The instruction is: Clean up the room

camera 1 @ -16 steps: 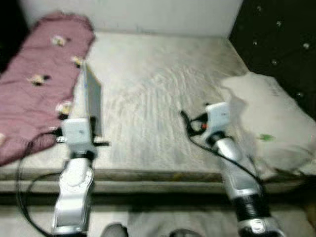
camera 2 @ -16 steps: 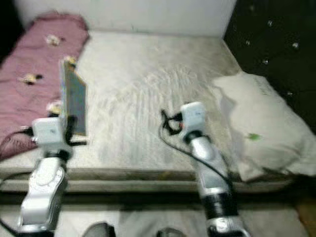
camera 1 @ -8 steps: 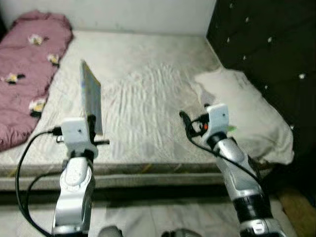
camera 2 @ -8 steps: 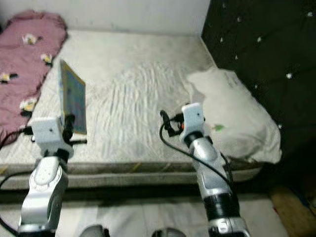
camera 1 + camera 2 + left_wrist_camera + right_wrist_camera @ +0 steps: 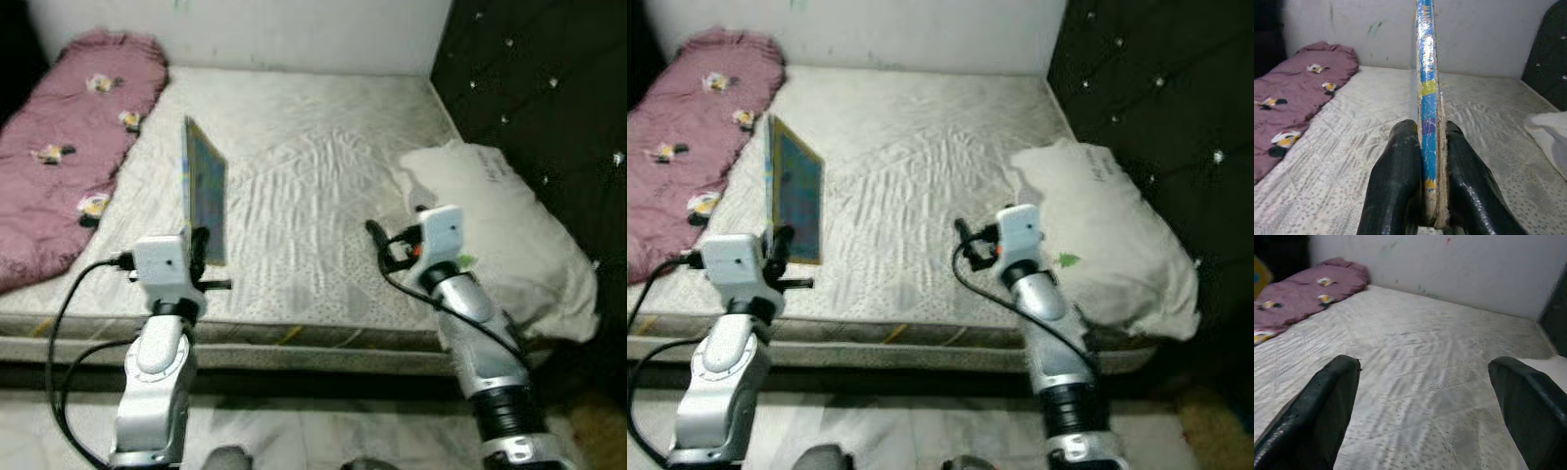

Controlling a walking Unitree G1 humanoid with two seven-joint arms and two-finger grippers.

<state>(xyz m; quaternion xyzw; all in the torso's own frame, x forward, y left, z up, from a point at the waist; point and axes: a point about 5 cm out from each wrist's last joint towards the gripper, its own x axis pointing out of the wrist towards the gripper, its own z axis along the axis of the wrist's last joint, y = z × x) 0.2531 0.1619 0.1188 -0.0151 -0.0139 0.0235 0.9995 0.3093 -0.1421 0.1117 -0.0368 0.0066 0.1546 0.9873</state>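
- Book [image 5: 1428, 98], thin and blue-spined, is pinched upright between the fingers [image 5: 1396, 186] of the left gripper [image 5: 201, 257], above the mattress's [image 5: 313, 137] front edge.
- Right gripper [image 5: 1430, 411] is held with fingers spread wide, nothing between them, over the front edge near a white pillow [image 5: 509, 225].
- A pink blanket [image 5: 69, 147] is laid along the left edge.

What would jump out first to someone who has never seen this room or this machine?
Probably the thin book standing upright above the near edge of the bed, pinched by the left tool. Next, the right tool, held open over the bare mattress. Then the pink blanket bundled along the bed's left side and the white pillow on its right, by the dark headboard.
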